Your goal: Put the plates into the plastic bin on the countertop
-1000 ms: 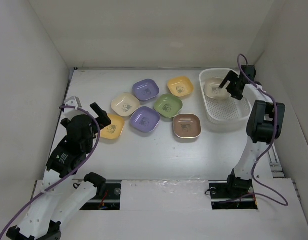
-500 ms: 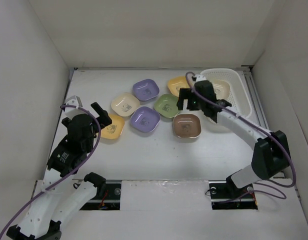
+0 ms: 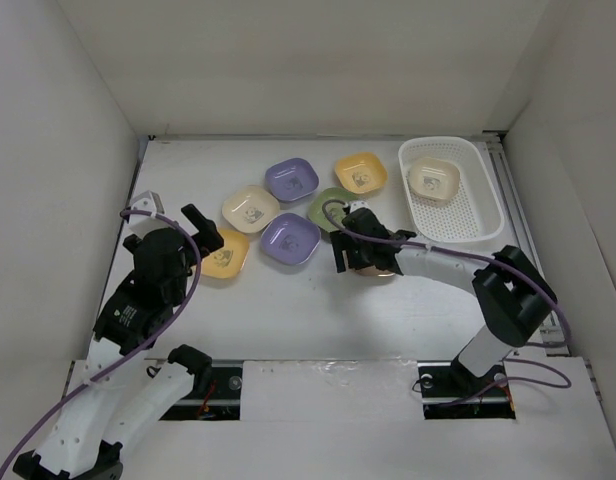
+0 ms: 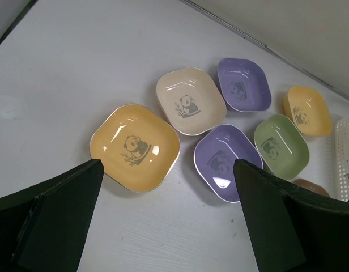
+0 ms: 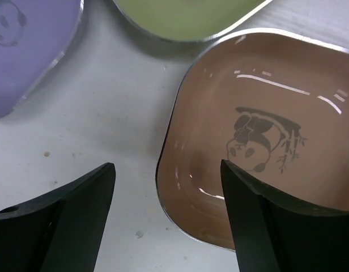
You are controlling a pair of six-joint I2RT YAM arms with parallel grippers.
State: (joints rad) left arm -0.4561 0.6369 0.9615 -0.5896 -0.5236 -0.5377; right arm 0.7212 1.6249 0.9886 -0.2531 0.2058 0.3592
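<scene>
Glossy rounded-square brown plate [image 5: 259, 141] on countertop [image 3: 288, 310]; right gripper [image 5: 166, 170] spread astride its rim — moved over from the perforated white bin [image 3: 485, 205]; cream plate [image 3: 433, 180] inside it; left gripper [image 4: 167, 164] spread, unmoved.

Eight small shallow rounded-square dishes are showing in all: two purple dishes [image 3: 291, 179] [image 3: 290, 238], two yellow-orange dishes [image 3: 360, 172] [image 3: 228, 257], two cream dishes [image 3: 250, 208] [image 3: 433, 180], one green dish [image 4: 281, 146] and one brown dish [image 5: 265, 113]. One white perforated rectangular plastic basket [image 3: 470, 216] is showing as well.
</scene>
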